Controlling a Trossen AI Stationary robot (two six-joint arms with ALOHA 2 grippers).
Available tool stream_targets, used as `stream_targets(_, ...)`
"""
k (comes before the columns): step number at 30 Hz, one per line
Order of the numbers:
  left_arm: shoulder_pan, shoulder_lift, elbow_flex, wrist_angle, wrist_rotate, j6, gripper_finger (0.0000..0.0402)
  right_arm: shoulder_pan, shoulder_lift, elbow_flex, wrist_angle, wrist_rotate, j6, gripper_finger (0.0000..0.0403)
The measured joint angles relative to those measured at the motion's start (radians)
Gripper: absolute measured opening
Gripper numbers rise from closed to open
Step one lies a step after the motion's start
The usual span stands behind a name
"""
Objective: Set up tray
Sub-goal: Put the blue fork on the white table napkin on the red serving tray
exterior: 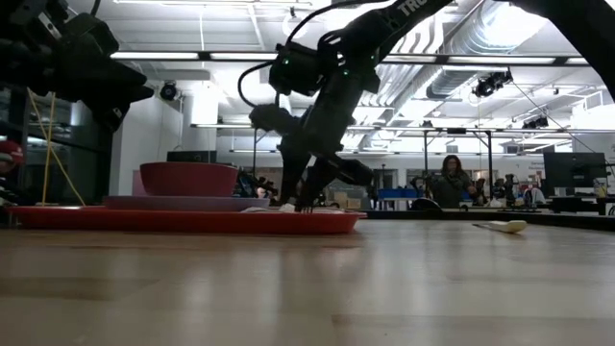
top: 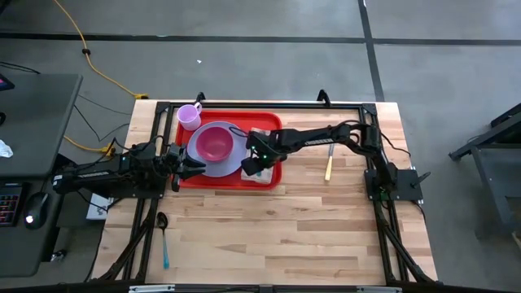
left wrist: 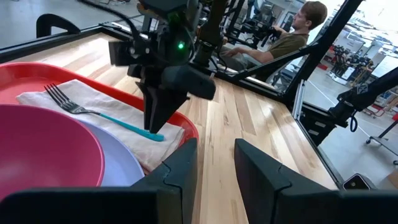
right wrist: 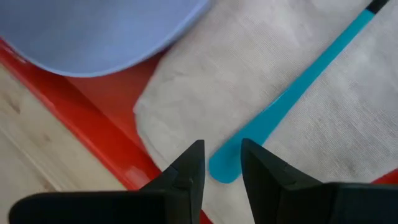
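Observation:
The red tray [top: 260, 122] lies on the table's far left part. On it sit a lavender plate [top: 230, 165] carrying a pink bowl [top: 214, 143], and a white napkin [right wrist: 249, 74] beside the plate. A fork [left wrist: 81, 109] with a teal handle lies flat on the napkin. My right gripper [right wrist: 222, 155] points steeply down over the tray's right part, part open over the fork's handle end. My left gripper [left wrist: 216, 155] hovers level at the tray's left edge [top: 181, 167], open and holding nothing. My right gripper holds its two parted fingertips just over the rounded free end of the fork's teal handle [right wrist: 222, 169], not pinching it. The fingers come from above, slanting down from the table's right side. The fork lies flat along the napkin, tines pointing away from the gripper.
A lavender cup [top: 189, 116] stands at the tray's far left corner. A pale-handled knife [top: 329, 163] lies on the wood right of the tray. A teal-handled spoon [top: 163, 240] lies near the front left. The table's near half is bare wood. A person [left wrist: 292, 37] sits beyond the table.

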Motion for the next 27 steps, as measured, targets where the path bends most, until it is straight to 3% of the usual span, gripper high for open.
stream_targets(12,0.0,0.0,0.0,0.0,0.0,0.0,0.0138,-0.021,-0.052,0.0,-0.167,0.062,-0.099,0.0082)
stream_targets(27,0.0,0.0,0.0,0.001,0.0,0.0,0.0138,-0.021,-0.049,-0.032,-0.13,0.088,-0.163,0.0082)
